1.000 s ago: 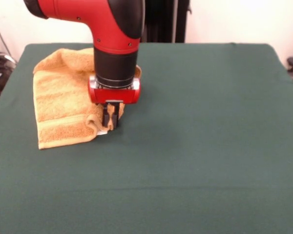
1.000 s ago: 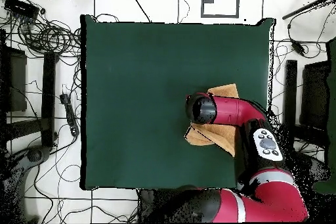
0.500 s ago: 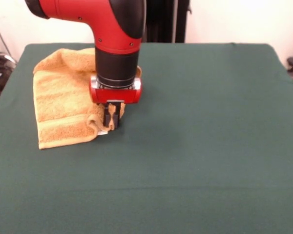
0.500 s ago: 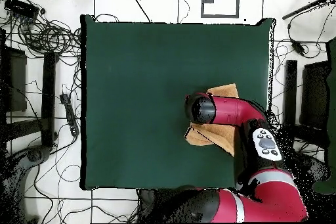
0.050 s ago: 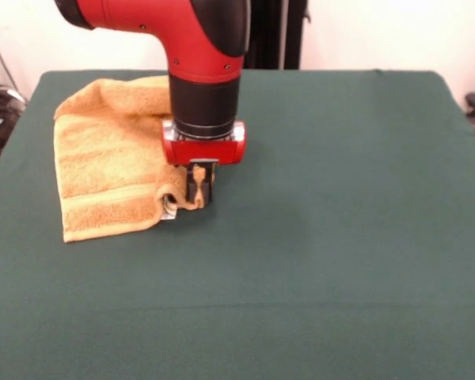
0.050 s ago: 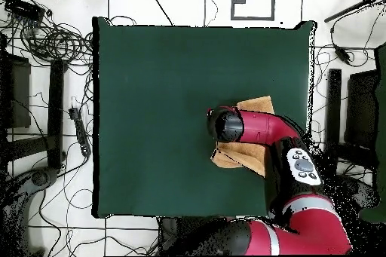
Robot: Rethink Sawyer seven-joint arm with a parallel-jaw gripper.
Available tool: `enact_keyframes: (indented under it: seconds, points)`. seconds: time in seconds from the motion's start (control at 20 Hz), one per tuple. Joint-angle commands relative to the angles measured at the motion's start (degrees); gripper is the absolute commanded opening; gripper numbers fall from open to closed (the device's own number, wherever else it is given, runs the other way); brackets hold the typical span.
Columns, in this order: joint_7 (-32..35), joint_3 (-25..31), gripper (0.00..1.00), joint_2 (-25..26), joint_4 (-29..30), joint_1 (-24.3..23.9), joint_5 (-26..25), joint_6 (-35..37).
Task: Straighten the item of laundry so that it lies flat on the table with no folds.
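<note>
Since the earlier frame the red and black gripper (image 5: 199, 192) has slid toward 3 o'clock, fingers clamped on a corner of the folded orange-tan terry towel (image 5: 103, 170), which lies at the dark green bench's (image 5: 324, 237) 10 o'clock corner. Unfolding is underway; next, keep dragging.

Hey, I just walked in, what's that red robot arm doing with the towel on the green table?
The red arm's pincer is shut on a corner of the orange-tan towel, low over the green table. The towel is not flat yet: it lies folded over near one table edge, bunched along its far side, with the pinched corner drawn out toward the table's middle. It looks like the arm is mid-way through pulling that fold open to spread the towel out.
</note>
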Motion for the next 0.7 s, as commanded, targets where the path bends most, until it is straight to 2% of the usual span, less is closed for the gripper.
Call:
enact_keyframes:
  seconds: [0.05, 0.25, 0.35, 0.5, 0.7]
  points:
    - [8.5, 11.4, 0.00, -0.7, 8.8, 0.1, 7.6, 6.1]
    - [6.8, 14.1, 0.00, -0.9, 10.8, -1.9, 10.2, 6.9]
    - [5.9, 17.6, 0.00, -0.3, 13.0, -4.7, 12.0, 6.3]
    - [4.0, 25.6, 0.00, 2.8, 16.4, -10.9, 15.2, 4.8]
    - [-0.2, 32.8, 0.00, 9.4, 16.6, -16.6, 16.0, 4.7]
